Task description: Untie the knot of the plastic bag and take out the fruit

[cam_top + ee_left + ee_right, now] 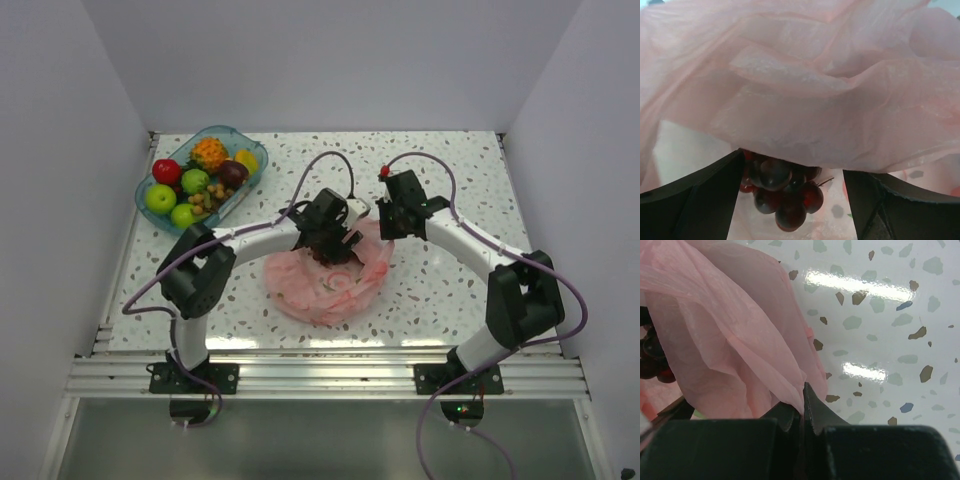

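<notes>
My left arm bends at the elbow and tips its wrist down, so the left pincer [335, 245] sits at the top of the plastic bag [320, 285]. Its fingers stand apart with the grapes [782, 192] between them, a gap showing on one side, and pink film drapes just past the tips. My right arm curves in from the other side. The right pincer [804, 390] is closed, pinching an edge of the bag. The bag lies under both pincers on the speckled counter [450, 170]. Well off beyond the left pincer stands a loaded blue tray [225, 130]. White walls [330, 60] box the counter in.
</notes>
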Tool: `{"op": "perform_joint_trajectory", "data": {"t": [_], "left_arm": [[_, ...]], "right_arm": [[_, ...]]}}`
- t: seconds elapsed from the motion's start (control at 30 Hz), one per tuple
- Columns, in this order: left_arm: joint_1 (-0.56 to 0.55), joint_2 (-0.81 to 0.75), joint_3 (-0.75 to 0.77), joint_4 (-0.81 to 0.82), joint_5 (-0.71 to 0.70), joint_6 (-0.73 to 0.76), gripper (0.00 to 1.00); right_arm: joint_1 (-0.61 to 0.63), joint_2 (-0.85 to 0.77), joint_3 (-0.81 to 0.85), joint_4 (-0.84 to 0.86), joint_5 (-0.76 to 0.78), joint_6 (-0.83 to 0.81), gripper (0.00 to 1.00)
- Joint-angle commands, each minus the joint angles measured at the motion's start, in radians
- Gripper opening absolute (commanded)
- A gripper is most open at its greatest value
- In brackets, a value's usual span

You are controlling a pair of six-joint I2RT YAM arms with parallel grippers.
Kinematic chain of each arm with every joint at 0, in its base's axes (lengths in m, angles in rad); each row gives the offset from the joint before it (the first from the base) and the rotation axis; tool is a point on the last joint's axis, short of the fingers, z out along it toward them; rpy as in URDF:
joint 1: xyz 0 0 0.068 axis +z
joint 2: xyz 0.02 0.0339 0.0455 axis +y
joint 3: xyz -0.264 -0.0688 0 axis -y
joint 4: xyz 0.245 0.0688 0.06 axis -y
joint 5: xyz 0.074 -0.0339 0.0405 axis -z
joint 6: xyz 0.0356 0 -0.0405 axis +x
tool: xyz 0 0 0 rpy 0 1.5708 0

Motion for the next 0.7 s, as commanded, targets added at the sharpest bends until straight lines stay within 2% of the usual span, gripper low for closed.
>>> {"op": "perform_joint_trajectory", "data": {"t": [0.0, 0.1, 0.13, 0.2, 0.23, 0.3, 0.33, 0.4, 0.67], "left_arm": [[0.002, 0.035, 0.036, -0.034, 0.079, 0.014, 0.82], [0.002, 0.054, 0.017, -0.046, 0.109, 0.000, 0.75], [0.002, 0.048, 0.013, -0.044, 0.110, -0.004, 0.66], [0.000, 0.029, -0.004, -0.043, 0.118, -0.013, 0.57], [0.000, 0.003, -0.009, -0.043, 0.119, -0.018, 0.47], [0.002, -0.041, -0.023, -0.049, 0.124, -0.027, 0.38], [0.002, -0.057, -0.026, -0.057, 0.123, -0.030, 0.30], [0.000, -0.107, -0.036, -0.077, 0.119, -0.036, 0.23], [0.014, -0.324, -0.070, -0.178, 0.075, -0.079, 0.15]], "right_arm": [[0.001, -0.038, -0.003, 0.003, -0.010, -0.010, 0.00], [0.001, -0.036, -0.002, 0.004, -0.012, -0.008, 0.00], [0.000, -0.036, -0.002, 0.004, -0.010, -0.008, 0.00], [0.001, -0.038, 0.000, 0.001, -0.009, -0.010, 0.00], [0.001, -0.039, 0.000, 0.001, -0.007, -0.008, 0.00], [0.001, -0.041, 0.000, 0.001, -0.003, -0.008, 0.00], [0.001, -0.042, 0.000, 0.000, -0.001, -0.008, 0.00], [0.003, -0.042, 0.000, 0.000, 0.004, -0.006, 0.00], [0.000, -0.052, -0.009, -0.014, 0.063, 0.003, 0.00]]}}
